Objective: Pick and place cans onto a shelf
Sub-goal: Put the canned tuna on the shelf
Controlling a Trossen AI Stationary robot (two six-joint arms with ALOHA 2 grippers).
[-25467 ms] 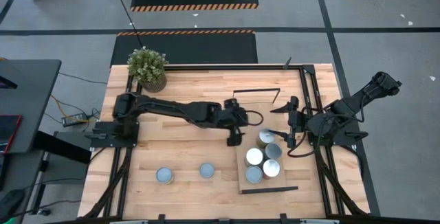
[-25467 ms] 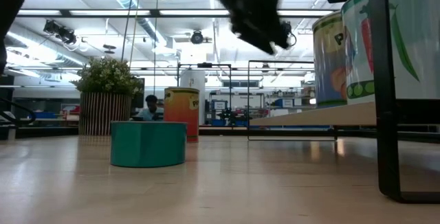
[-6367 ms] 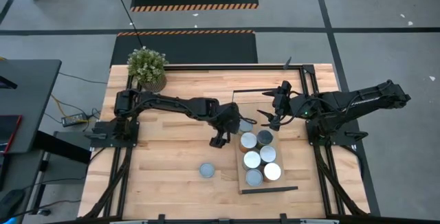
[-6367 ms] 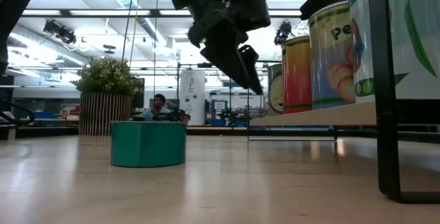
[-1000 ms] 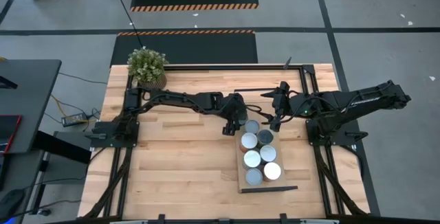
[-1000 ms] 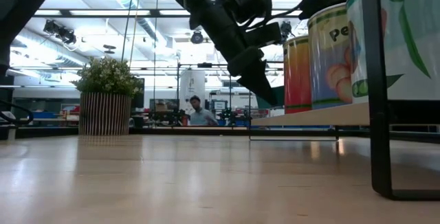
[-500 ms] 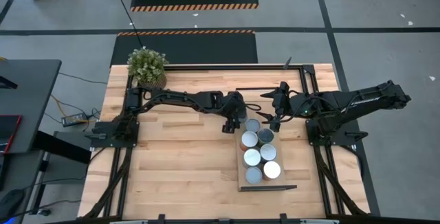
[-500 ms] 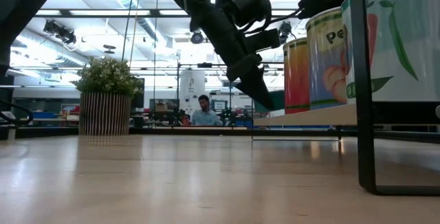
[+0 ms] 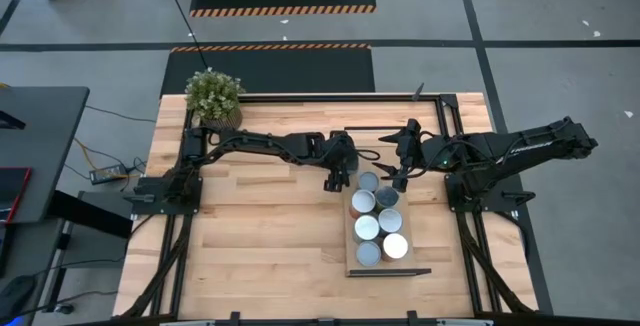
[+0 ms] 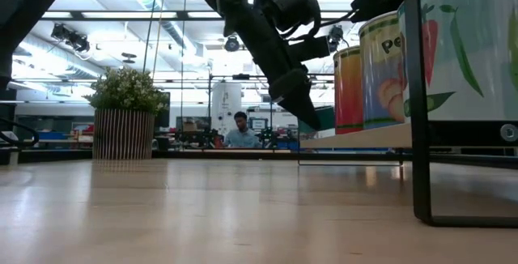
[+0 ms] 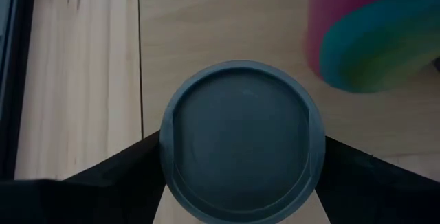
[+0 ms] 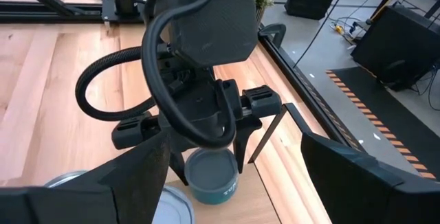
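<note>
Left claw (image 9: pixel 336 179) remains clamped on teal can (image 12: pixel 210 176), now lowered onto shelf (image 9: pixel 352 263) far end; worktop cans all cleared. Right claw (image 9: pixel 402 174) spread, waiting beside it.

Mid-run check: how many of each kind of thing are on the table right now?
Small cylindrical metal cans: 8
Long light-wood shelf with black metal frame: 1
Potted green plant: 1
Total: 10
</note>
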